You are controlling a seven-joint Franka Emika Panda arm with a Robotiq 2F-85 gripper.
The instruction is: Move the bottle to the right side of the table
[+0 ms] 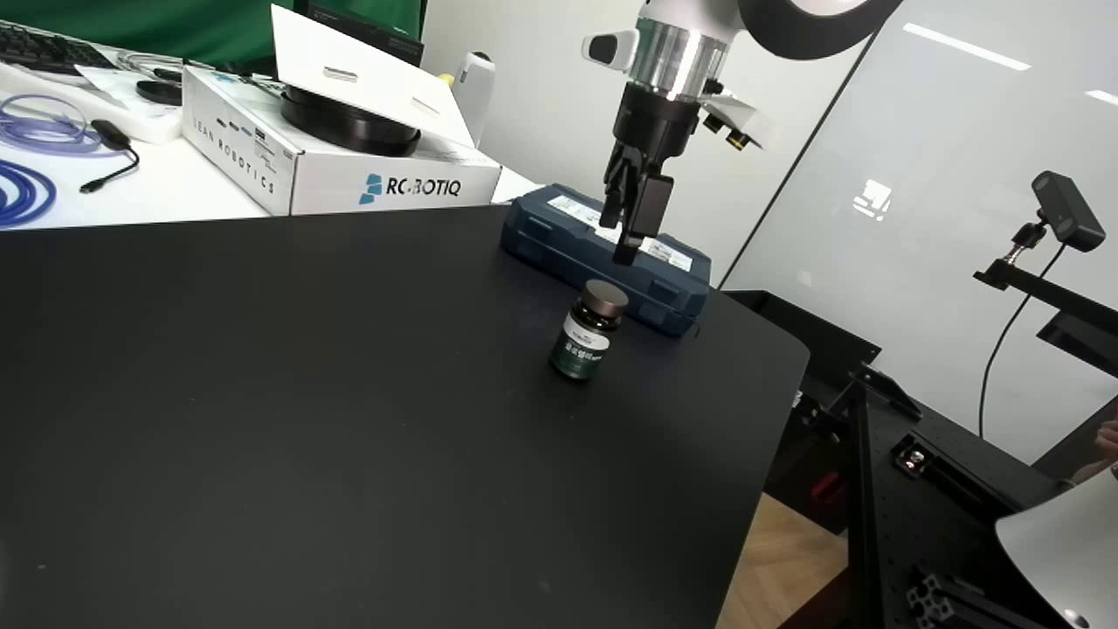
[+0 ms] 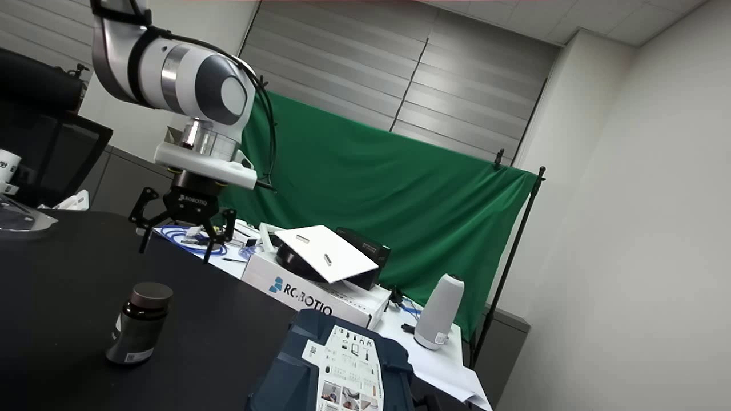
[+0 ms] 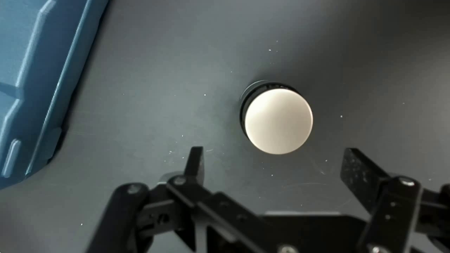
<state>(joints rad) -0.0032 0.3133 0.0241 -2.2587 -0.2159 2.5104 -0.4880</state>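
The step in hand seems to be the approach, with the grasp not yet made. The small, squat, dark bottle with a green and white label (image 1: 580, 336) stands upright on the flat, matte black worktop (image 1: 306, 393), near the dark-blue, rectangular, plastic-looking case (image 1: 598, 266) but apart from it. Higher than the bottle, touching nothing, hangs the black, two-fingered pincer (image 2: 175, 252), spread wide with nothing between its fingers (image 3: 360, 175); the gap looks ample for the bottle's round, smooth, greyish-brown cap (image 3: 278, 121).

In the wrist view the cap falls between the two fingers from side to side, yet lies ahead of their tips. The next move therefore probably calls for a small shift forward with a steady descent, until one finger stands on either side of the bottle, and then a squeeze and a lift. Which side of the worktop counts as right cannot be told from these views.

The white and grey jointed arm (image 2: 171, 74) hangs high, bent near the wrist, so that the pincer points down at the worktop.
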